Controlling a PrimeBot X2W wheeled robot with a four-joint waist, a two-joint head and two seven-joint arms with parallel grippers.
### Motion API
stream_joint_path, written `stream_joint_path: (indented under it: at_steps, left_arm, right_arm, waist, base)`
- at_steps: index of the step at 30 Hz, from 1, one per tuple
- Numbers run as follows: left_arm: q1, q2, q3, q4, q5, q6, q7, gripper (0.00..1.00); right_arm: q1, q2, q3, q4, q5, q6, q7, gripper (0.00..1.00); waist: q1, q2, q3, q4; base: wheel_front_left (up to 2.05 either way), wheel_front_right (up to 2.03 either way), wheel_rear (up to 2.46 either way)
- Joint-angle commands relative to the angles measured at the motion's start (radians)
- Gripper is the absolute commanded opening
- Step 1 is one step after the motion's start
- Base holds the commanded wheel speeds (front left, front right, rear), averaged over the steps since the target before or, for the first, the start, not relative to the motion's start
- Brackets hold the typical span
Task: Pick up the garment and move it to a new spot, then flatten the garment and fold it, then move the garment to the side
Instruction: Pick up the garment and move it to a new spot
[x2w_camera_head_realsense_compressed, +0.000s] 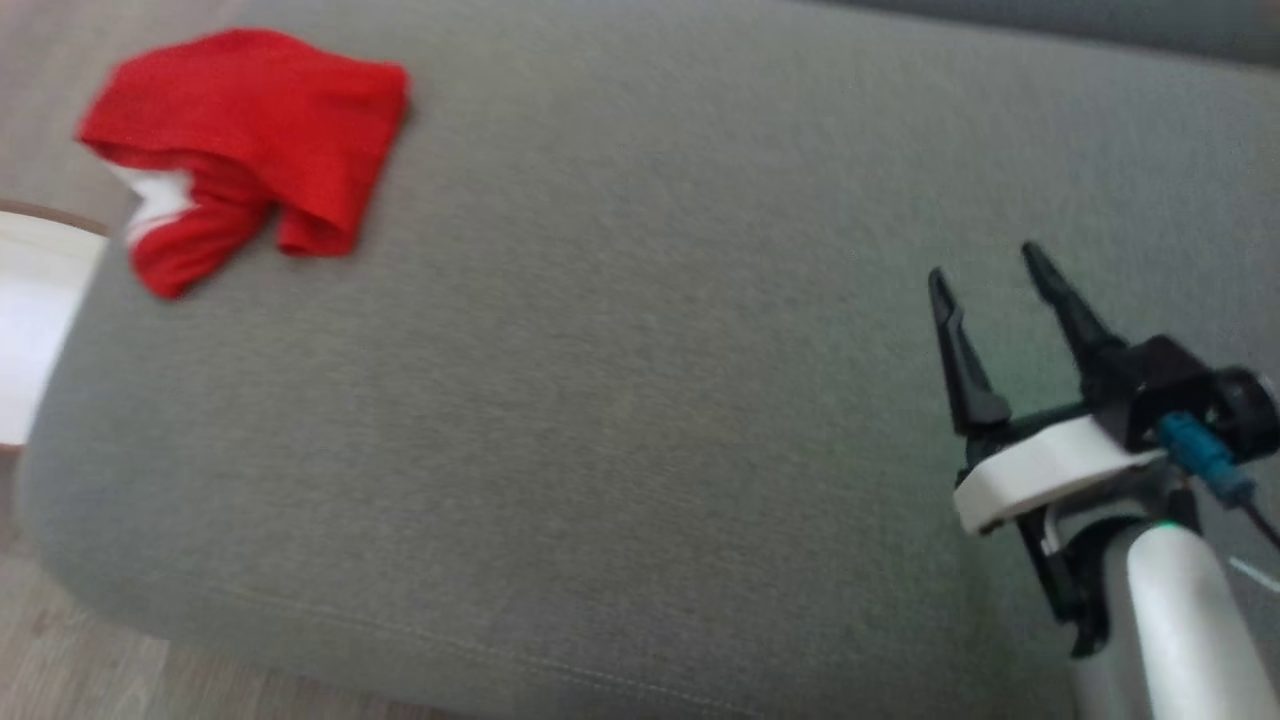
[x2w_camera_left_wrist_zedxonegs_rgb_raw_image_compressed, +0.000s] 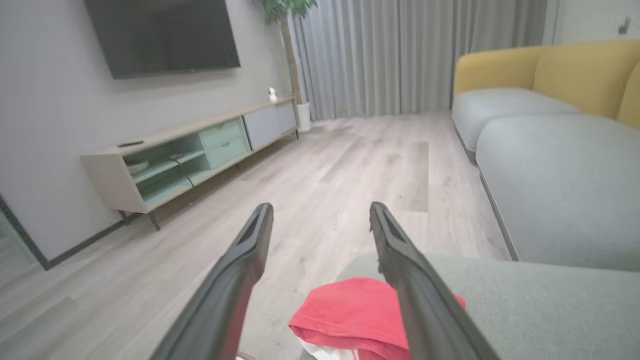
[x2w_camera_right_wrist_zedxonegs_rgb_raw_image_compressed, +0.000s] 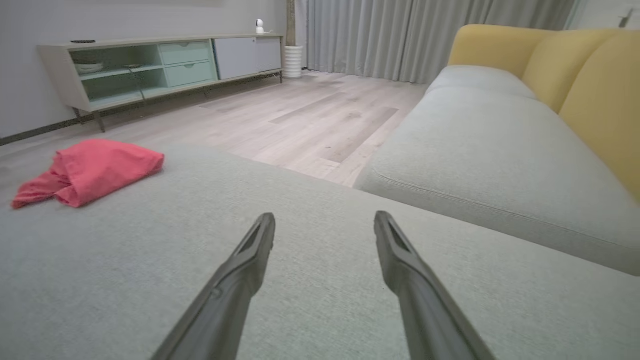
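light: soft, even | head view: blurred | wrist views: edge-warped

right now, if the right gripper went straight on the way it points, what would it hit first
Probably the grey cushion just ahead of the right gripper, though the shallow angle leaves depth unclear. The red garment lies off that line.

black tapered jaws, white wrist collar (x2w_camera_head_realsense_compressed: 1040, 478), blue connector (x2w_camera_head_realsense_compressed: 1200, 455), silver forearm (x2w_camera_head_realsense_compressed: 1185, 620).

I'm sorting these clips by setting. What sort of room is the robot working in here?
Most likely a home living room: a wall-mounted television above a low media cabinet, a grey sofa with yellow backrests, and floor-length grey curtains over a wood-look floor.
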Motion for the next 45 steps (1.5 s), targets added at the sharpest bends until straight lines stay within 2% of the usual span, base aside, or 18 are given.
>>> stream_joint_path:
  at_steps: [1, 2, 4, 12, 21, 28, 29, 31, 32, 38, 45]
  left_arm:
    - [-0.095, 0.024, 0.012, 0.030, 0.016, -0.021, 0.022, 1.00]
    - [-0.153, -0.011, -0.035, 0.099, 0.024, -0.045, 0.054, 1.00]
    - [-0.200, -0.044, -0.076, 0.163, 0.036, -0.068, 0.077, 1.00]
    - [-0.265, -0.142, -0.170, 0.381, 0.031, -0.139, 0.145, 1.00]
    - [-0.286, -0.183, -0.197, 0.588, 0.009, -0.185, 0.171, 1.00]
    - [-0.304, -0.198, -0.211, 0.673, -0.005, -0.220, 0.180, 1.00]
    - [-0.308, -0.200, -0.212, 0.683, -0.006, -0.224, 0.178, 0.78]
    - [-0.316, -0.204, -0.216, 0.702, -0.006, -0.230, 0.171, 0.18]
    - [-0.319, -0.206, -0.219, 0.710, -0.006, -0.233, 0.168, 0.00]
    - [-0.351, -0.205, -0.230, 0.737, 0.006, -0.249, 0.101, 0.00]
    - [-0.414, -0.154, -0.227, 0.750, 0.050, -0.246, -0.023, 0.00]
  right_arm:
    - [-0.050, -0.004, 0.015, -0.061, -0.015, 0.003, 0.013, 1.00]
    - [-0.051, -0.004, 0.009, -0.087, -0.028, 0.003, 0.030, 1.00]
    - [-0.049, -0.004, 0.004, -0.109, -0.037, 0.003, 0.044, 1.00]
    - [-0.055, -0.004, -0.013, -0.177, -0.064, 0.003, 0.070, 1.00]
    - [-0.053, -0.004, -0.025, -0.217, -0.088, 0.003, 0.089, 1.00]
    - [-0.048, -0.004, -0.029, -0.235, -0.096, 0.003, 0.098, 1.00]
    - [-0.047, -0.004, -0.029, -0.236, -0.096, 0.003, 0.100, 1.00]
    - [-0.046, -0.004, -0.031, -0.239, -0.097, 0.003, 0.103, 1.00]
    - [-0.045, -0.004, -0.033, -0.241, -0.097, 0.003, 0.105, 1.00]
    - [-0.040, -0.004, -0.043, -0.237, -0.094, 0.003, 0.100, 1.00]
    - [-0.033, -0.004, -0.045, -0.196, -0.054, 0.003, 0.066, 1.00]
  waist:
    - [-0.0003, 0.0000, 0.093, -0.076]
    - [-0.0003, 0.0000, 0.124, -0.089]
    - [-0.0003, 0.0000, 0.152, -0.098]
    - [-0.0003, 0.0000, 0.229, -0.123]
    - [-0.0003, 0.0000, 0.266, -0.132]
    - [-0.0003, 0.0000, 0.274, -0.132]
    - [-0.0003, 0.0000, 0.274, -0.132]
    - [-0.0003, 0.0000, 0.271, -0.132]
    - [-0.0003, 0.0000, 0.269, -0.132]
    - [-0.0003, 0.0000, 0.246, -0.131]
    - [-0.0003, 0.0000, 0.182, -0.143]
  base:
    - [0.00, 0.00, 0.00]
    - [0.00, 0.00, 0.00]
    - [0.00, 0.00, 0.00]
    - [0.00, 0.00, 0.00]
    - [0.00, 0.00, 0.00]
    - [0.00, 0.00, 0.00]
    - [0.00, 0.00, 0.00]
    - [0.00, 0.00, 0.00]
    - [0.00, 0.00, 0.00]
    - [0.00, 0.00, 0.00]
    - [0.00, 0.00, 0.00]
